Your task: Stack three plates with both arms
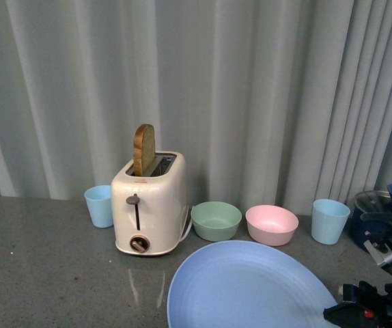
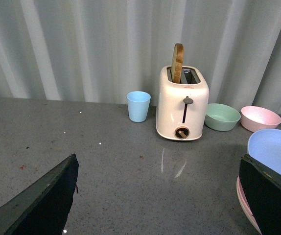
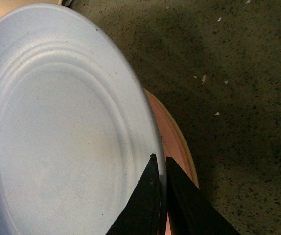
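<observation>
- The right claw (image 3: 160, 161) is pinched tight on the rim of the blue plate (image 1: 244, 290). One finger is above the rim and one below, with no gap showing.
- The blue plate runs from that claw towards the robot's left. It is held flat-ish above the tabletop (image 1: 52, 266), in front of the toaster (image 1: 148, 208).
- The pink plate (image 3: 174, 132) lies directly under the blue one. In the right wrist view only a crescent of it shows past the blue rim, on the claw's side, so the two are not yet centred.
- The left claw (image 2: 157, 156) is spread wide and holds nothing. Both plates lie off to its right, so the right arm is nearer.
- A paler band edges the pink crescent. It may be the cream plate underneath, but I cannot tell.
- The front view cuts off the blue plate's near edge and hides whatever is beneath it.
</observation>
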`<state>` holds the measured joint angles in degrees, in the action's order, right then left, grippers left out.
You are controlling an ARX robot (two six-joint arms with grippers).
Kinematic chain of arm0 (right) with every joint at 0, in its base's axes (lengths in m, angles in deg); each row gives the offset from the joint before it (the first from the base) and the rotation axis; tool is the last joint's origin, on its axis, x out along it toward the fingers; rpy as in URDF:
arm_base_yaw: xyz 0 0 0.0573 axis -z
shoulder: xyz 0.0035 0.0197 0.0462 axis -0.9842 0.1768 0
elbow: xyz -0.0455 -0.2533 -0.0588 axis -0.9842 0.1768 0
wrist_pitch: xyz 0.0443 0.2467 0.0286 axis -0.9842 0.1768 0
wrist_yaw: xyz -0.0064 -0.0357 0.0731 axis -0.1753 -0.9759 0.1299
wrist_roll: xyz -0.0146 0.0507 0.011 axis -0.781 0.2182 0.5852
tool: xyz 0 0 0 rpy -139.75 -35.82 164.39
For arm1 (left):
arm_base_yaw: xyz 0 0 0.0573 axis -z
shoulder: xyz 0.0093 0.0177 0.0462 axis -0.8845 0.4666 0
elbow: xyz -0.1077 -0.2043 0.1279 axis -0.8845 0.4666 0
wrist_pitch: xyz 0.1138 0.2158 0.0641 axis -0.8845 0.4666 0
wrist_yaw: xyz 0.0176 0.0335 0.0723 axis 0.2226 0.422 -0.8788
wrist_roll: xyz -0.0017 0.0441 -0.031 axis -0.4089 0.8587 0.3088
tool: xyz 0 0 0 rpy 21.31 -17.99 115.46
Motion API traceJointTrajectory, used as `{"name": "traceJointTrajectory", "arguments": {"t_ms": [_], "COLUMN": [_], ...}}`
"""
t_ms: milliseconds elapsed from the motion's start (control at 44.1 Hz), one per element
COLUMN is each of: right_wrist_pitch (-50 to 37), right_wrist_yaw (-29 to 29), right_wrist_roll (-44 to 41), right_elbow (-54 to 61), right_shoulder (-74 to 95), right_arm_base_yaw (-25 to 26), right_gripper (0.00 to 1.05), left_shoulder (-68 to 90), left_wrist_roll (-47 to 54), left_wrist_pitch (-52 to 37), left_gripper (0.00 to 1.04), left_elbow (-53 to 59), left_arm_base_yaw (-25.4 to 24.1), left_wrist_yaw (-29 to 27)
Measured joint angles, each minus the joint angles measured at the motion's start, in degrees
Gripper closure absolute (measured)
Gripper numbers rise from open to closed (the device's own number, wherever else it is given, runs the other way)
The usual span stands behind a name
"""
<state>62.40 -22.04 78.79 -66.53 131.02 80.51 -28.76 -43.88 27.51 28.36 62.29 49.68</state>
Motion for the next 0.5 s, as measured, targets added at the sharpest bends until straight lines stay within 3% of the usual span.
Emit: {"name": "traceJointTrajectory", "arguments": {"t_ms": [499], "right_wrist_pitch": [1.6], "right_wrist_yaw": [-0.7], "right_wrist_roll": [-0.6], "right_elbow": [-0.1], "right_shoulder": [2.5], "right_arm_base_yaw": [-2.0], "right_gripper": [1.01], "left_shoulder": [0.0], "left_wrist_roll": [0.0], "left_wrist_pitch": [0.0], "left_gripper": [0.07], "left_elbow": [0.0], "left_arm_base_yaw": [0.0], "left_wrist_yaw": [0.0]}}
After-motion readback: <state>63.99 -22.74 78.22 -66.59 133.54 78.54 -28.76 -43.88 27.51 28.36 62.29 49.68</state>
